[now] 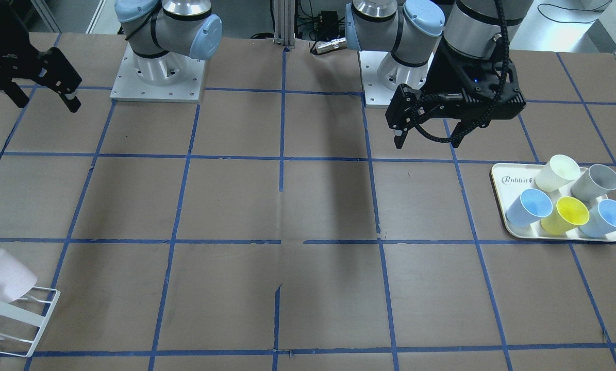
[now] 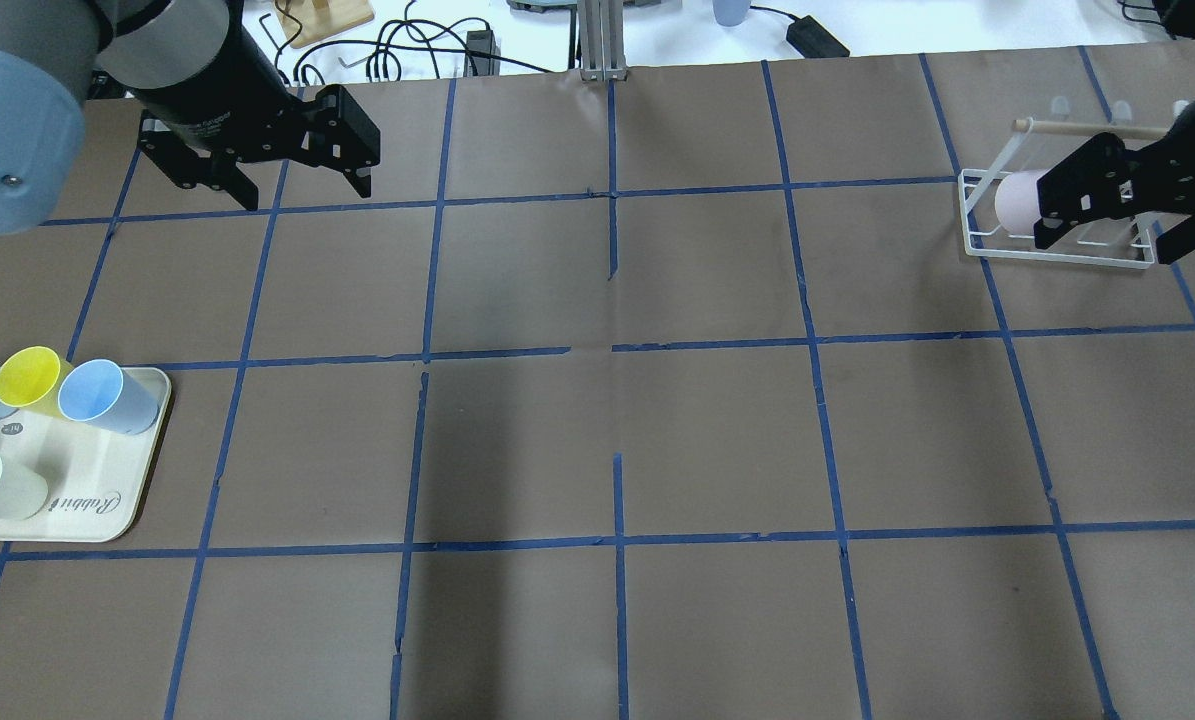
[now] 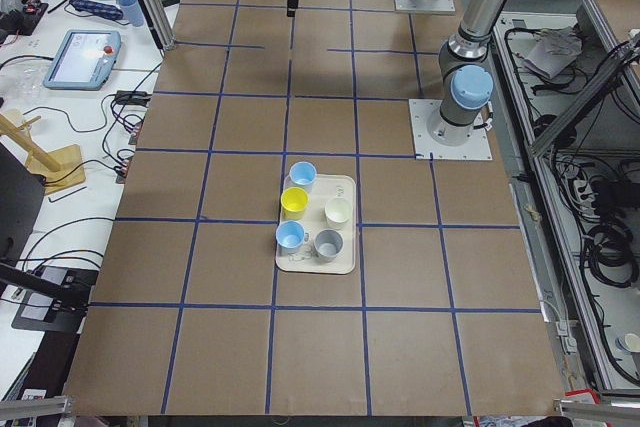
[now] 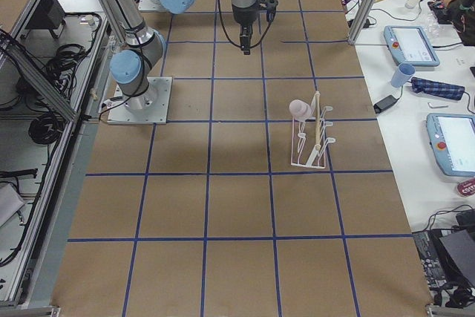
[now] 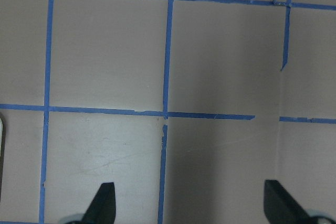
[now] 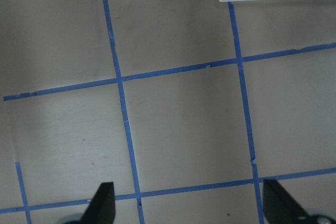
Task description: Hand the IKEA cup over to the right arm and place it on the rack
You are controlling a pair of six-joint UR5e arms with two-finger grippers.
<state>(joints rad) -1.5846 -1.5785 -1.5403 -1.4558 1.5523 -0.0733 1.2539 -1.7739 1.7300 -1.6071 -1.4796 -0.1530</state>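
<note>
tabletop of brown paper marked with blue tape squares, two robot arms above it. the pale pink ikea cup (image 1: 3, 274) sits tipped on its side on the white wire rack (image 1: 44, 315) at the corner of the table on the robot's right, touching the frame next to the beige knob. nothing grips it.

the right gripper (image 1: 46, 104) hangs in the air apart from the cup. its wrist camera shows the two fingers (image 6: 102, 203) spread wide over bare paper with nothing between them, and the cup at the top edge of that view. the left gripper (image 1: 426, 143) hangs near its own base, also spread and empty.

a cream tray (image 1: 498, 175) on the robot's left carries five other cups, all untouched by either arm.

judging from this, the hand-over and the placing are both done – the task looks complete, and at most the arms need to move away.
</note>
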